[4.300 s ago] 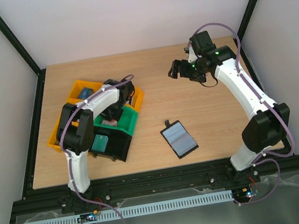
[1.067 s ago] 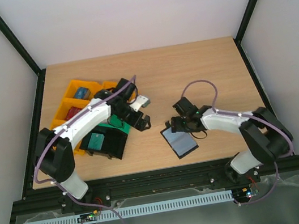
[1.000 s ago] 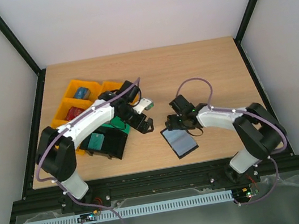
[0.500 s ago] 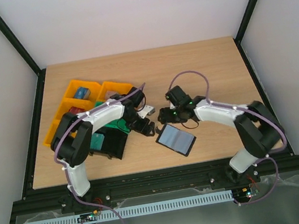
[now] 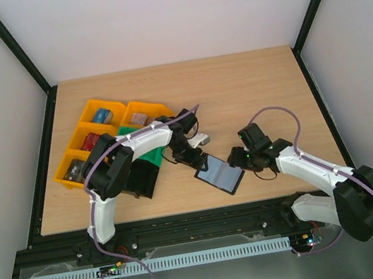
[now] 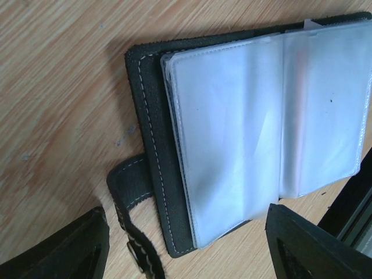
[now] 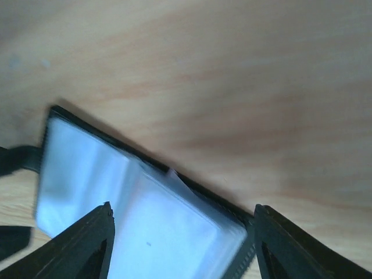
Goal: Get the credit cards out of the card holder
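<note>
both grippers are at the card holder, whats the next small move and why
Probably close the left gripper on the card holder's black edge to steady it. The holder lies open on the table, the right gripper sits at its other end, both have jaws apart holding nothing, and no card shows outside the clear pockets.

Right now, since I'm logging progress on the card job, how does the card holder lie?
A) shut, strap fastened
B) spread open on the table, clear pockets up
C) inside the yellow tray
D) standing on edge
B: the card holder lies spread open on the wooden table, its clear pocket pages facing up and its strap loose.
</note>
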Robot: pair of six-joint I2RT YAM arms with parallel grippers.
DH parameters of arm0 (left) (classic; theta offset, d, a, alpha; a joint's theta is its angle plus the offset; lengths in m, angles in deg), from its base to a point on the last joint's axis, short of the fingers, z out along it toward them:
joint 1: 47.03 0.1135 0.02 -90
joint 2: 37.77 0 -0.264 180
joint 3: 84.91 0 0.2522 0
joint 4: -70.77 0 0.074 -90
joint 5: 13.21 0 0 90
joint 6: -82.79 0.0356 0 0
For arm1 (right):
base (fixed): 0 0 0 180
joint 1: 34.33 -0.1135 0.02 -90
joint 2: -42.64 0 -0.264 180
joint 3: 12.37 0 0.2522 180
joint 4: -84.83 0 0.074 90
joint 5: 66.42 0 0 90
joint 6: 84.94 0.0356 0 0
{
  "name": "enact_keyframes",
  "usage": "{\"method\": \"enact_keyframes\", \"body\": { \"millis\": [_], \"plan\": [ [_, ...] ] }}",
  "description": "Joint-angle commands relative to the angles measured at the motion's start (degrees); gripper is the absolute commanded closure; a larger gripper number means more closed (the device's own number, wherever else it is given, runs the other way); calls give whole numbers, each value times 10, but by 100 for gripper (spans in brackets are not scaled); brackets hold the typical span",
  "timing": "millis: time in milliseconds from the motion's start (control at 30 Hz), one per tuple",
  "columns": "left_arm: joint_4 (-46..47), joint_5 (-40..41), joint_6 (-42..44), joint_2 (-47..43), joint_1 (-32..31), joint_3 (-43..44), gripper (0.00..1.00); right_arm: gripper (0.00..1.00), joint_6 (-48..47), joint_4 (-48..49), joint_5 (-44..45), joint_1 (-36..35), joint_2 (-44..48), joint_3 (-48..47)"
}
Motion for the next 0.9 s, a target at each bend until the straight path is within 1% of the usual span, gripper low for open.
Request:
{"method": "enact_keyframes", "body": {
  "millis": [0, 167, 267, 367, 433, 467, 533, 567, 667, 700, 800, 867],
  "plan": [
    [-15, -1, -6, 42, -13, 0, 25, 38, 52, 13, -53, -9, -4, 48],
    [-14, -17, -8, 51, -18, 3, 26, 47, 110, 126, -97, -46, -29, 88],
    [-13, -29, -7, 52, -22, 1, 28, 53, 127, 181, -108, -51, -51, 80],
    [-12, -27, -4, 47, -22, -2, 29, 61, 129, 212, -106, -51, -73, 62],
    [-12, -20, -3, 43, -21, -3, 32, 64, 126, 223, -110, -51, -89, 53],
    [-11, -17, -3, 40, -20, -5, 36, 64, 123, 224, -112, -51, -94, 49],
    [-10, -17, -2, 32, -17, -11, 48, 65, 116, 219, -112, -51, -97, 41],
    [-9, -18, -1, 26, -15, -13, 57, 65, 111, 214, -110, -51, -96, 37],
    [-8, -9, 3, 5, -10, -21, 94, 64, 83, 184, -97, -50, -77, 20],
    [-10, -3, 6, -4, -6, -20, 97, 63, 72, 174, -94, -48, -67, 13],
    [-30, 8, 22, -39, 11, -8, 98, 54, 36, 159, -98, -34, -25, -5],
    [-52, 13, 39, -67, 34, 14, 98, 48, 7, 158, -111, -21, 17, -24]
  ]
}}
